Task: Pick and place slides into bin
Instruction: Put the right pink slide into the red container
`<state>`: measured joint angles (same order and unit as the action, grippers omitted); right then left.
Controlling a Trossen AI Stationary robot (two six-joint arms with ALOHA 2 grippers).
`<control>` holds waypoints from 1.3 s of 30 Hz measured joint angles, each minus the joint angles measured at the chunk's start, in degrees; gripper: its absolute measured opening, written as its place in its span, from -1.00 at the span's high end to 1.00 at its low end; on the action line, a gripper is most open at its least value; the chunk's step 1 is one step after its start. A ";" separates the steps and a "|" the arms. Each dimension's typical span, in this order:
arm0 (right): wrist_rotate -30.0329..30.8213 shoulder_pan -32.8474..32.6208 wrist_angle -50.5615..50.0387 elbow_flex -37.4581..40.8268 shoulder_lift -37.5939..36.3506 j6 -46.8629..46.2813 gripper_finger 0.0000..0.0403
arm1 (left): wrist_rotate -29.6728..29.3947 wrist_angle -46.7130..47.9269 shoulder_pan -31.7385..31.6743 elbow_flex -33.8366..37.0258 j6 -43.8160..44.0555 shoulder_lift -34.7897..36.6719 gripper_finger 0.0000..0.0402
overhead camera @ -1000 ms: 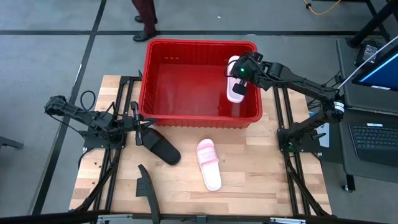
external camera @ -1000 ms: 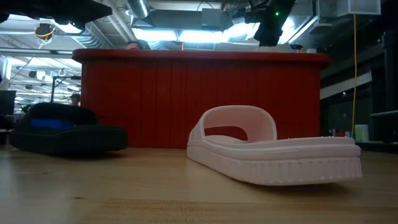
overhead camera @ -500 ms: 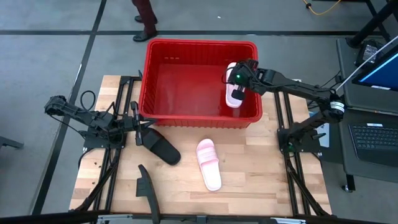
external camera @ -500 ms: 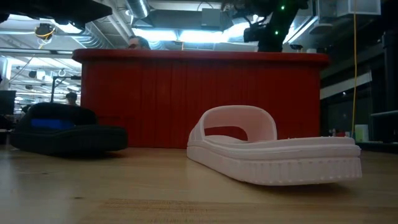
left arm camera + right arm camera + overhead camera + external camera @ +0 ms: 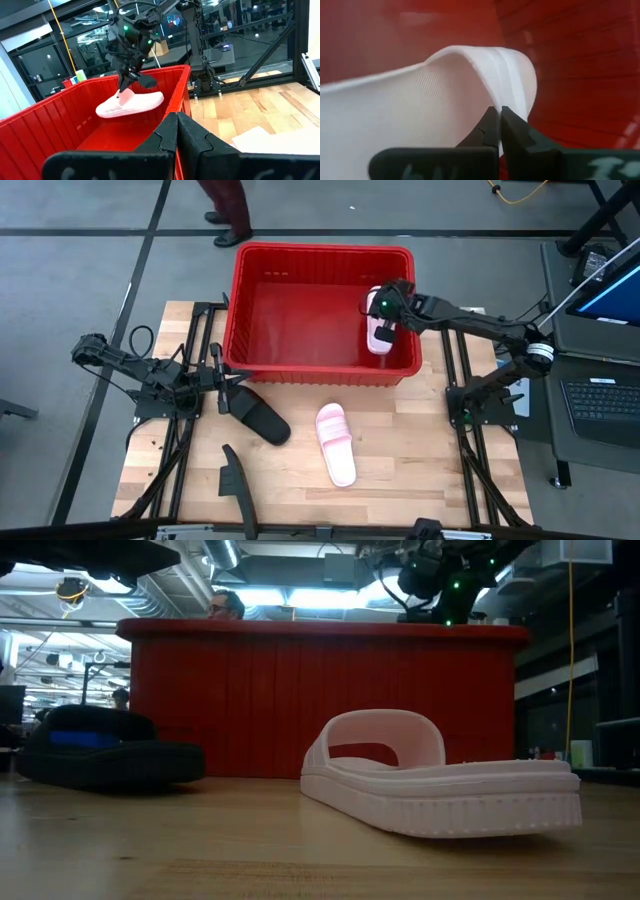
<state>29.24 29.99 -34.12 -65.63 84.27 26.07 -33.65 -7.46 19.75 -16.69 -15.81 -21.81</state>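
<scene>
Lowering my right gripper [image 5: 381, 320] deeper into the bin [image 5: 250, 310] over the last second, I keep its fingers pinched on the pink slide [image 5: 381, 336]'s strap, so release comes next.

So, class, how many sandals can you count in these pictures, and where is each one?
3. One pink sandal hangs in the right gripper over the red basket. Another pink sandal and a black sandal lie on the table. Others may be hidden.
</scene>
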 joint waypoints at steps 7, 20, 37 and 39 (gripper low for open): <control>-2.54 1.33 4.74 3.93 0.00 2.84 0.97 | -0.02 0.00 0.00 0.00 0.00 -0.01 0.99; -8.07 4.15 6.23 5.23 0.00 2.92 0.97 | -0.02 0.02 0.00 0.00 0.01 0.01 0.99; -9.49 4.40 6.04 5.21 0.00 4.49 0.97 | 0.00 0.00 -0.01 0.00 0.04 0.01 0.99; -9.49 4.40 5.93 5.21 0.00 4.48 0.97 | 0.00 0.01 0.00 0.00 0.02 0.01 0.99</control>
<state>19.75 34.39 -28.19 -60.42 84.27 30.55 -33.65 -7.45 19.76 -16.69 -15.79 -21.80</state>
